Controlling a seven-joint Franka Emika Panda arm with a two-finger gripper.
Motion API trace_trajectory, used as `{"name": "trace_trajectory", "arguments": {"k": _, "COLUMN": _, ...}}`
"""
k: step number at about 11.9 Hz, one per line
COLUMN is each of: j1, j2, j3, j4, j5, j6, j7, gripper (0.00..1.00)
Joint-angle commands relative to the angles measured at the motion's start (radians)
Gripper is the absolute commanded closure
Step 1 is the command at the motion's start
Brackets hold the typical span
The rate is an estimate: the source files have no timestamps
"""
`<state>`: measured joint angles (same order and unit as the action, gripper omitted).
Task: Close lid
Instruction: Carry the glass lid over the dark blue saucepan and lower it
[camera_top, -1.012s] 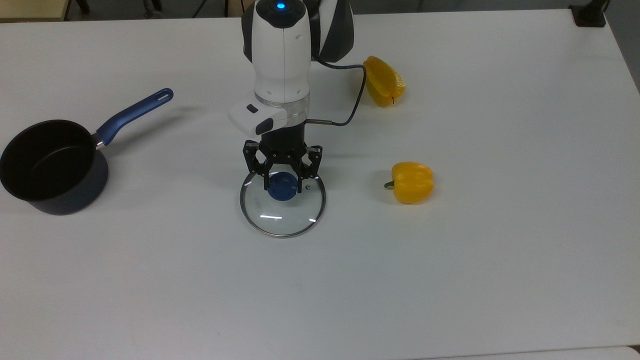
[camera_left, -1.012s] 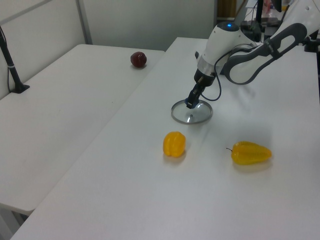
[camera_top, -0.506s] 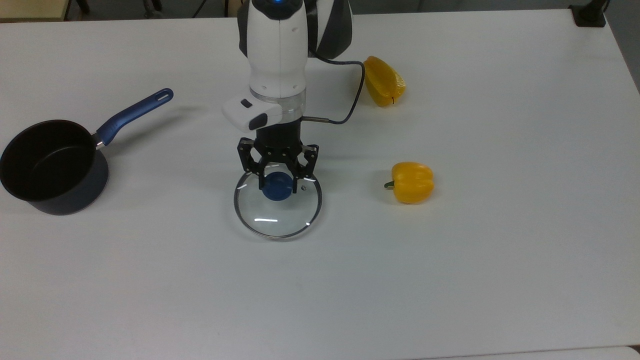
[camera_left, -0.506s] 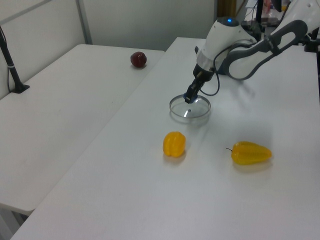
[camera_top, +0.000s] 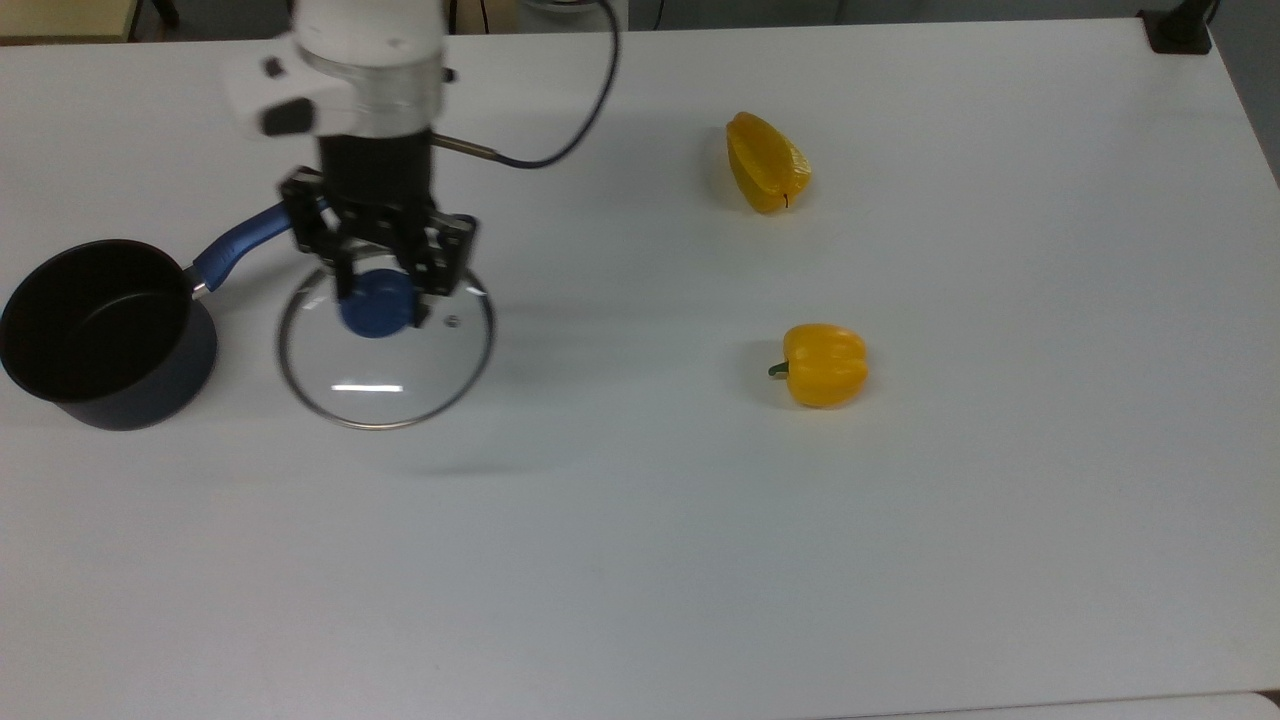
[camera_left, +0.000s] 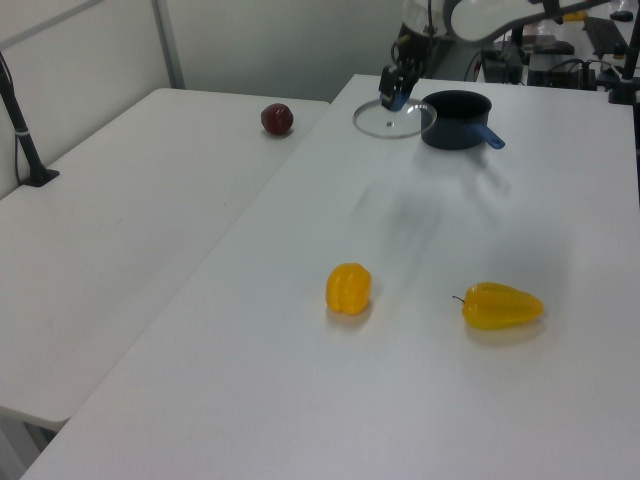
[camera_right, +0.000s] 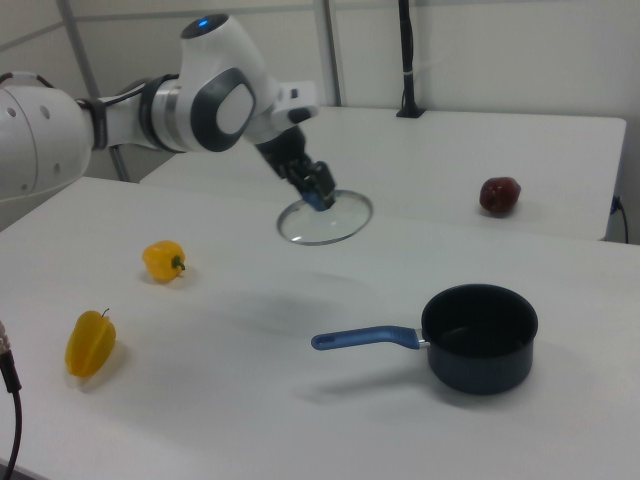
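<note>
Top view, left of frame: black saucepan (camera_top: 95, 335) on the desk (camera_top: 900, 550), open. Just right of it, tool (camera_top: 378, 285) clamped on the blue knob (camera_top: 377, 304) of the lid (camera_top: 385, 345), held above the desk. Two yellow peppers (camera_top: 822, 364) right of centre.

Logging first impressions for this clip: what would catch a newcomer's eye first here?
The glass lid hangs in mid-air, held by its blue knob in the gripper, with its shadow on the white table below. Next, the open dark saucepan with a blue handle waits at the right view's right. Two yellow peppers lie apart at the top view's right.
</note>
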<state>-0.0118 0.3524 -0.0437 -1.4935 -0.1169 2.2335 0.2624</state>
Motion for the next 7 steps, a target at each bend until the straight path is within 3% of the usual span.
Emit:
{"name": "trace_trajectory", "arguments": {"k": 1, "j1": -0.117, "j2": 0.016, "j3": 0.001, "j4": 0.058, "j5": -0.018, "j6": -0.006, "j7": -0.018, "gripper": 0.70}}
{"name": "trace_trajectory", "arguments": {"k": 7, "j1": -0.280, "j2": 0.068, "j3": 0.002, "j4": 0.065, "j5": 0.000, "j6": 0.073, "j7": -0.126, "gripper": 0.70}}
